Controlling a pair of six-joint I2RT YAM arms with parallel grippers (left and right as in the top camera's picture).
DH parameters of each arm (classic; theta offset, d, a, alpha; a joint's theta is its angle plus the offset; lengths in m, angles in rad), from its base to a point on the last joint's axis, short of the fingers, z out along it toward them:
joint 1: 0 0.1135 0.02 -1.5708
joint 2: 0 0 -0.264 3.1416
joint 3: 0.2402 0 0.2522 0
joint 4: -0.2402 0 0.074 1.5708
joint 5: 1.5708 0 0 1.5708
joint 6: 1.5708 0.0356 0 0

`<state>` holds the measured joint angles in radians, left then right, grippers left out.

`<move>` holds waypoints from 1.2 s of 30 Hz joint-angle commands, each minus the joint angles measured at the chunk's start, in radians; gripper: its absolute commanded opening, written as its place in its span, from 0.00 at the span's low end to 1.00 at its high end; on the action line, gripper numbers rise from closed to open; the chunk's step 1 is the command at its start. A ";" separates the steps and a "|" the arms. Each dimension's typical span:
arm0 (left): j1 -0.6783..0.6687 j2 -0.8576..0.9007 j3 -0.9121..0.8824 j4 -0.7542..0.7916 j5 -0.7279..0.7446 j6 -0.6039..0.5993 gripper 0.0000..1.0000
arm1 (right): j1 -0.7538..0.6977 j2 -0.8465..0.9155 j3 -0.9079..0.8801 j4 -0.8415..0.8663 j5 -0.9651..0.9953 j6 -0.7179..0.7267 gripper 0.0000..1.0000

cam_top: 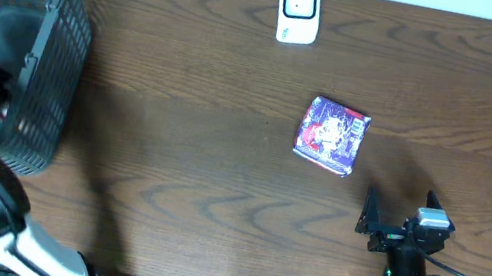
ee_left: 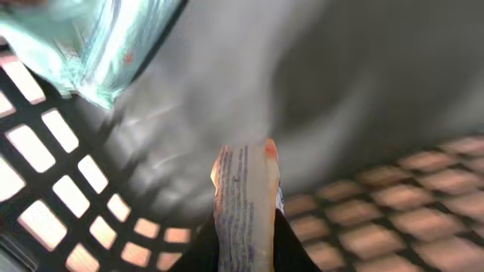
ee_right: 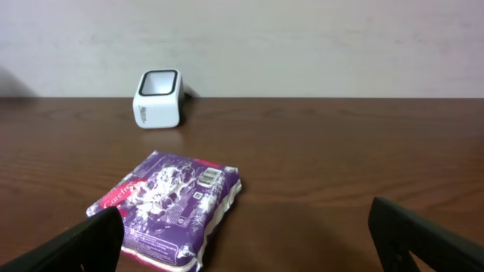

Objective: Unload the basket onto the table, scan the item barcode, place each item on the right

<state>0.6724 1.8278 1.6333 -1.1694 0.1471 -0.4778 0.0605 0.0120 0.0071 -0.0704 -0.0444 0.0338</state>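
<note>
Okay, left gripper [ee_left: 246, 243] is inside the basket [cam_top: 50, 53] at 9 o'clock, pinching a thin printed packet [ee_left: 243, 181] by one end. My guess is that keeps its faces free for the scanner [cam_top: 299, 10] at 12. A teal pouch [ee_left: 98, 45] shares the basket. Right gripper [cam_top: 400, 204] is spread wide and empty at 5. A purple packet [cam_top: 332, 134] lies flat just right of centre.

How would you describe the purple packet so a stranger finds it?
Look at the brown wooden table. Right of its middle, between the white scanner at the far edge and the right claw at the near edge, lies the purple packet. It alone is flat and colourful, with white print.
</note>
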 commanded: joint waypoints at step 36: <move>-1.006 -0.360 0.038 0.217 0.133 0.451 0.07 | -0.007 -0.006 -0.001 -0.004 0.005 0.003 0.99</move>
<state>-0.2703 1.4094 1.6661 -0.9436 0.2680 -0.0597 0.0605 0.0120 0.0071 -0.0700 -0.0444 0.0338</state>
